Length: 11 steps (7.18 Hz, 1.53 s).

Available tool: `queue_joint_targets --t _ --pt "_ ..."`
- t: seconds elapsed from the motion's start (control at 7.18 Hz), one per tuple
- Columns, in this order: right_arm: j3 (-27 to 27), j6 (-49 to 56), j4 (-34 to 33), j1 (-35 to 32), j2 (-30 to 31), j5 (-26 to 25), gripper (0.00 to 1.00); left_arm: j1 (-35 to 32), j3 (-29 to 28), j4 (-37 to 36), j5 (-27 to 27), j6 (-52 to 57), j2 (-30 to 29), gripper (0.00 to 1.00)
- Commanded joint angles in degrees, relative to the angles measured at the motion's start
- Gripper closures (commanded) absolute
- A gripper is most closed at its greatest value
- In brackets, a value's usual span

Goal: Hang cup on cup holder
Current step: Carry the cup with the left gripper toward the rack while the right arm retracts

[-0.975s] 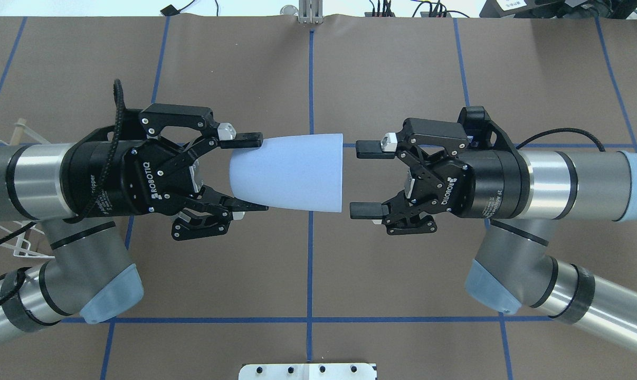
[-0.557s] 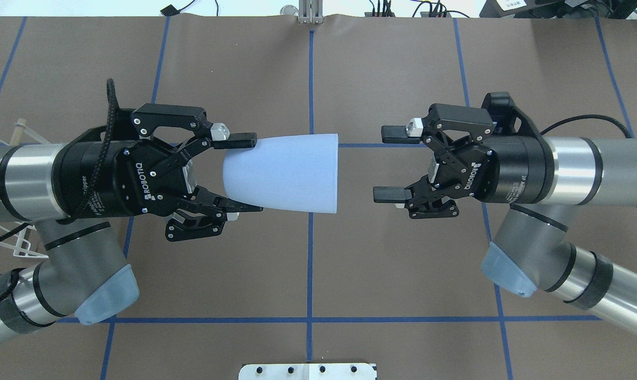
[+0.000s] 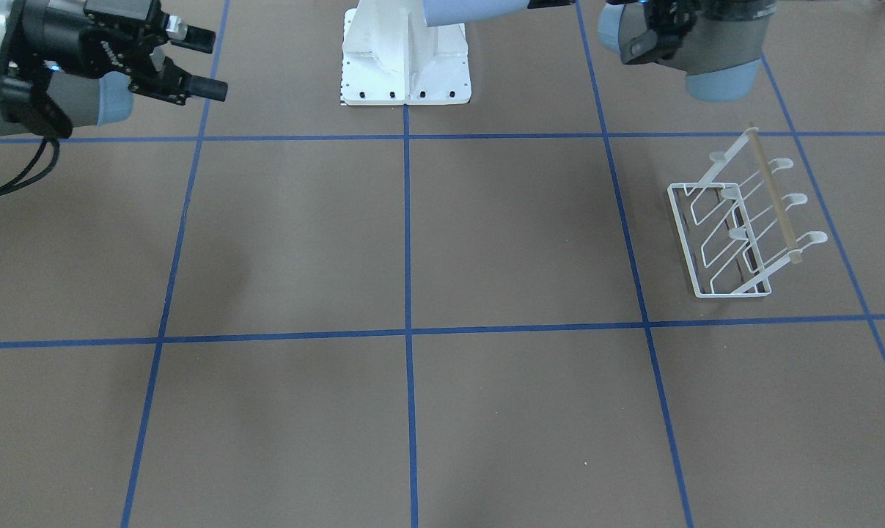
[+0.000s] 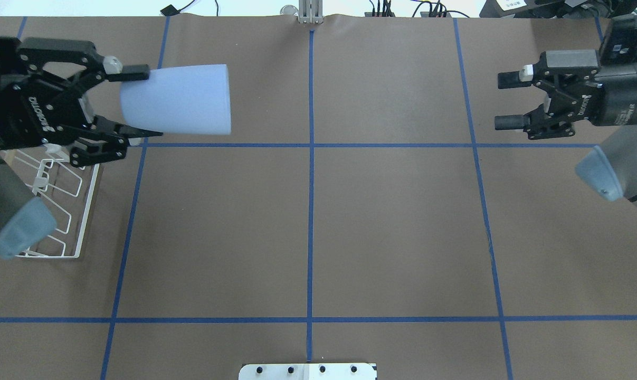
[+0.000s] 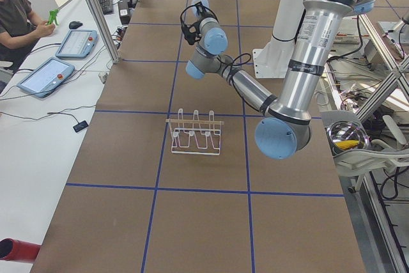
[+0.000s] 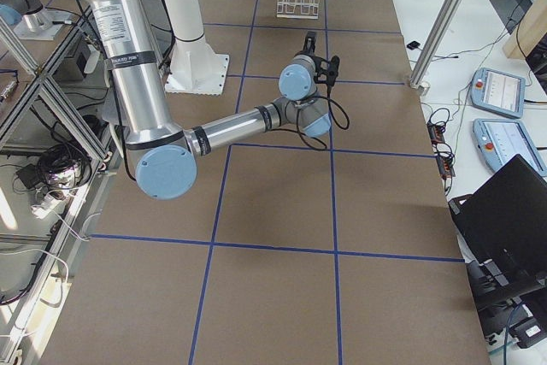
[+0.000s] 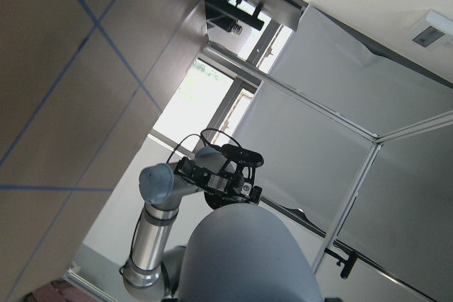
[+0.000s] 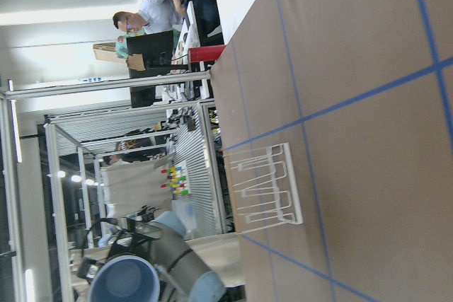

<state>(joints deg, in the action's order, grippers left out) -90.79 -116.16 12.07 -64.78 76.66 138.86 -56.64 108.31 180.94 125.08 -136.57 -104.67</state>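
- brown worktop (image 4: pixel 350 221) taped with a blue grid.
- cup holder (image 3: pixel 774 202) stands on the worktop's left side.
- cup (image 4: pixel 178 100) held sideways in the air beyond the holder, rim toward centre.
- left pincer (image 4: pixel 138 104) pinching the cup's narrow end.
- right pincer (image 4: pixel 503 101) spread, far right.

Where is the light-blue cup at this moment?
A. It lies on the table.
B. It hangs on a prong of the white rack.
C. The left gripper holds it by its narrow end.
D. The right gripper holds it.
C: the left gripper is clamped on the narrow end of the cup, the right gripper is open and empty, and the cup holder carries nothing.
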Motion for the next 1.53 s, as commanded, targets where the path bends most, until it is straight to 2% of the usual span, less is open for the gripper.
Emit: queue_joint_targets --t 0.0,0.14,0.28,0.42,0.56,0.7,0.84,1.11,1.39 --pt "6.3 20.1 -7.5 -8.1 0.5 7.0 0.0 -14.2 -2.4 -15.8 18.5 23.2 1.3 1.0" --pt "5.9 30.3 -16.0 -11.5 0.5 10.1 0.0 -19.0 -3.0 -22.8 23.4 34.7 2.5 1.0" --pt "6.0 41.4 -23.5 -14.7 0.8 12.6 0.0 -22.9 -2.8 -29.0 23.0 42.9 3.7 1.0" --pt "6.0 53.3 -30.6 -16.6 1.4 13.4 0.0 -25.2 -2.3 -36.7 23.5 56.9 5.9 1.0" --pt "6.0 59.3 -35.1 -17.7 2.4 13.7 0.0 -26.1 -2.0 -45.2 23.2 66.6 6.7 1.0" --pt "6.1 60.3 -37.7 -18.2 2.9 13.7 0.0 -26.1 -2.1 -51.2 22.8 76.9 8.8 1.0" --pt "5.6 60.4 -42.0 -18.7 2.5 13.7 0.09 -26.3 -1.4 -57.4 20.8 84.9 9.0 1.0" --pt "5.4 59.0 -47.5 -19.4 0.8 12.5 0.05 -26.2 -0.8 -59.0 16.4 86.5 9.0 1.0" --pt "4.6 59.2 -48.5 -20.4 1.8 1.5 0.07 -26.2 -0.6 -59.1 13.6 86.8 9.7 1.0"
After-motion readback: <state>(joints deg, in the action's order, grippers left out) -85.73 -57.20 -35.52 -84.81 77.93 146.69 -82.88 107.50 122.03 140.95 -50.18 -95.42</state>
